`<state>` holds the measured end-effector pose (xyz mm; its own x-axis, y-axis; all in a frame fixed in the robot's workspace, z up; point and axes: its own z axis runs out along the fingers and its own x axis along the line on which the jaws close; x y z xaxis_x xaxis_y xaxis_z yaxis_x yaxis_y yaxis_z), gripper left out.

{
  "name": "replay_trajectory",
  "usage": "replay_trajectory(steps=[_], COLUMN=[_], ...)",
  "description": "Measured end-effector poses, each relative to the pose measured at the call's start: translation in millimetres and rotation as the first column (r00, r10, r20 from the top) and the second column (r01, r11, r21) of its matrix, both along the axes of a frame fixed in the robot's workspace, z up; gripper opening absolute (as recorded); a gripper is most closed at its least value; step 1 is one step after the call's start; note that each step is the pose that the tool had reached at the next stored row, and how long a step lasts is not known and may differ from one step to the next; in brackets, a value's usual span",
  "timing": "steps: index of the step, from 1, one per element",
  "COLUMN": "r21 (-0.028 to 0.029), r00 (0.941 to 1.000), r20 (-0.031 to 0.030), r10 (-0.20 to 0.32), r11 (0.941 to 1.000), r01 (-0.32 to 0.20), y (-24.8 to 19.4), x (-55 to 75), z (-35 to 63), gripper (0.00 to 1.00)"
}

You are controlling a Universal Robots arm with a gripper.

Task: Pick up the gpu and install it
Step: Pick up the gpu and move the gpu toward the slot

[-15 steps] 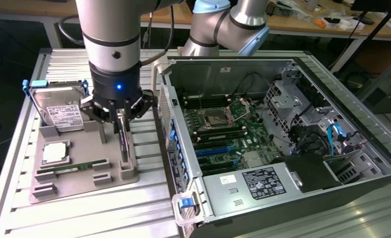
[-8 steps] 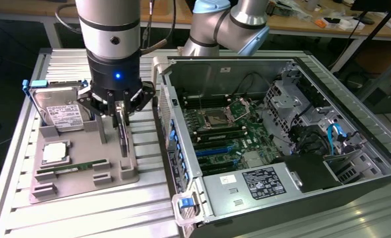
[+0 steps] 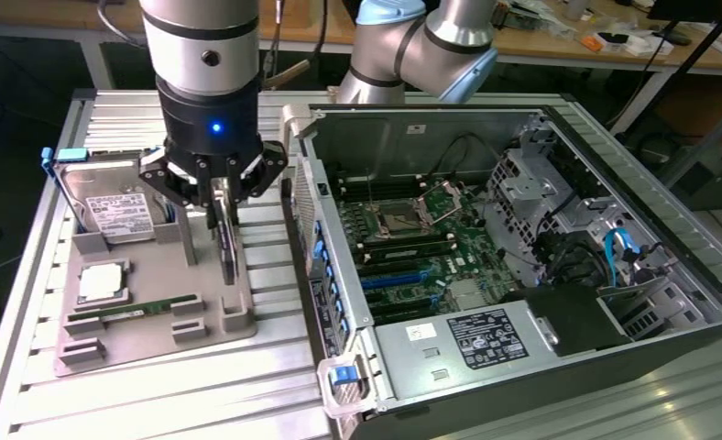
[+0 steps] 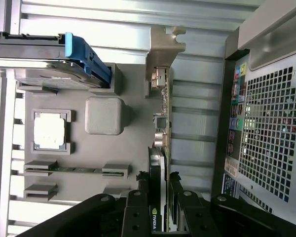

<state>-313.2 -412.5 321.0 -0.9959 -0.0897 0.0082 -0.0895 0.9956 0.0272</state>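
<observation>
surface (image 3: 43, 403): carries the tray and the open case; we judge a dropped card would land hard on its metal slats.
case (image 3: 398, 147): at 3 o'clock from the tray in the exterior view; we fear its near wall could catch the card's lower edge.
tray (image 3: 153, 339): it may snag the card's end and tilt it.
gpu (image 3: 228, 243): upright on edge at the tray's 3 o'clock side, pinched at its top.
claw (image 3: 223, 206): narrow, clamped on the gpu; so small a bite may let it swing.

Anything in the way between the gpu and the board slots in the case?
Yes: the case's raised rear wall stands between the gpu, gripped by the gripper at the tray, and the blue slots. Nothing visible lies over the slots.
</observation>
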Motion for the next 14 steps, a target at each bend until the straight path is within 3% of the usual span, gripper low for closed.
replay_trajectory(steps=[14], r21=[0.0013], r00=[1.0], r20=[-0.0001], r10=[0.0], r11=[1.0], r01=[0.0], y=[2.0], x=[-0.1], z=[64.3], gripper=[0.27])
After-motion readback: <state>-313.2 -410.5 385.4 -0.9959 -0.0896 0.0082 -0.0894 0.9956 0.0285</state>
